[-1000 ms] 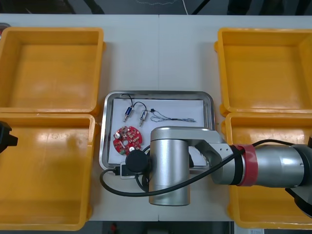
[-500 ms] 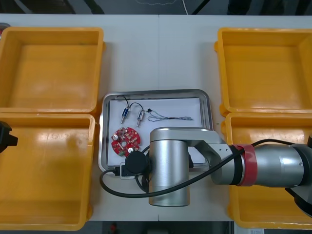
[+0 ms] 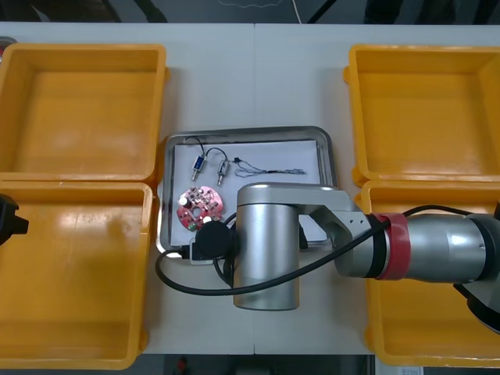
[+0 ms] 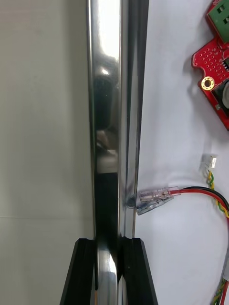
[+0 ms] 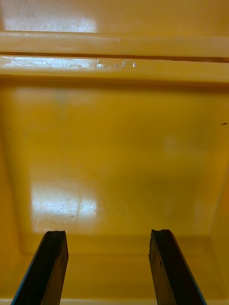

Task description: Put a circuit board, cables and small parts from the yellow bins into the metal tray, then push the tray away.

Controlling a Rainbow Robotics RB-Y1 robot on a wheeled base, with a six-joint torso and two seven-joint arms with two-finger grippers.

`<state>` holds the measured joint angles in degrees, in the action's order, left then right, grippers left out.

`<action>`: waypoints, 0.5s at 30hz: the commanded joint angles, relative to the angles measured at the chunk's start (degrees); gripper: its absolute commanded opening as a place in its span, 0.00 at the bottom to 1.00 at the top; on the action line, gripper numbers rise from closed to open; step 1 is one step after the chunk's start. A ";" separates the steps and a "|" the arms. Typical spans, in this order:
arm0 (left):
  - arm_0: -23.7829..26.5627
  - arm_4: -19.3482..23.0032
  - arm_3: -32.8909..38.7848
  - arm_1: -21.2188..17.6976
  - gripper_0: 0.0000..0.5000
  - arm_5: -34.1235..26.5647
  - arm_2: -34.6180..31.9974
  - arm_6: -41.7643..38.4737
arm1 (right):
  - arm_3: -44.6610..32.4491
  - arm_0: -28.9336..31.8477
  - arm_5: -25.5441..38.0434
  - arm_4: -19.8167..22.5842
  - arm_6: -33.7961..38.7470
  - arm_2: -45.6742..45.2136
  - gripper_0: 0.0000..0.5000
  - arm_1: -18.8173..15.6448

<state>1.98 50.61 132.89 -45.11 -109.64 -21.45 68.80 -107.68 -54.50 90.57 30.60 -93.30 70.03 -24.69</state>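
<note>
The metal tray [image 3: 242, 130], white inside, lies between the yellow bins. It holds a round red circuit board [image 3: 199, 207], two small metal parts [image 3: 198, 165], and a thin black cable [image 3: 269, 169]. My right arm [image 3: 266, 246] covers the tray's near edge. In the right wrist view my right gripper [image 4: 109, 248] is shut on the tray's rim [image 4: 107, 119], one finger on each side. Just inside the rim lie a red and yellow cable [image 4: 200, 192] and the circuit board [image 4: 217, 71]. My left gripper [image 5: 109, 267] hangs open over the near left bin's bare floor.
Two yellow bins stand at each side: far left [image 3: 82, 109], near left [image 3: 74, 273], far right [image 3: 426, 109] and near right [image 3: 437, 312]. Bare table [image 3: 258, 78] stretches beyond the tray toward the far edge. The left arm's tip [image 3: 8, 217] shows at the left edge.
My right gripper shut on the tray's near rim. Tray and right arm have slid away from the near edge and slightly left. The left arm stayed put.
</note>
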 commanded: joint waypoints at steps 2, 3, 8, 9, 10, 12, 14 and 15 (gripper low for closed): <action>-1.19 -0.60 1.76 -2.44 1.00 -0.36 -1.75 3.27 | 1.51 -4.47 -0.49 2.19 0.93 -3.59 0.00 -0.18; -1.19 -0.60 1.76 -2.44 1.00 -0.36 -1.75 3.27 | 2.04 -5.00 -0.49 2.54 0.93 -3.85 0.00 -0.18; -1.19 -0.60 1.76 -2.44 1.00 -0.36 -1.75 3.27 | 4.32 -7.90 -0.75 4.12 0.84 -4.56 0.00 -0.18; -1.19 -0.60 1.76 -2.44 1.00 -0.36 -1.75 3.27 | 4.85 -8.78 -1.01 4.65 0.84 -4.56 0.00 -0.18; -1.19 -0.60 1.76 -2.44 1.00 -0.36 -1.75 3.27 | 5.20 -9.22 -1.10 4.91 0.75 -4.47 0.00 -0.18; -1.19 -0.60 1.76 -2.44 1.00 -0.36 -1.75 3.27 | 6.61 -10.97 -2.07 6.23 0.75 -4.56 0.00 -0.18; -1.19 -0.60 1.76 -2.44 1.00 -0.36 -1.75 3.27 | 7.93 -12.20 -2.68 7.11 0.67 -4.47 0.00 -0.09; -1.19 -0.60 1.76 -2.44 1.00 -0.36 -1.75 3.27 | 8.63 -13.08 -2.86 7.72 0.49 -4.56 0.00 0.00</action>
<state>1.98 50.61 132.91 -45.11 -109.64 -21.45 68.80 -100.24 -62.68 88.71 36.84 -93.30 67.25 -24.69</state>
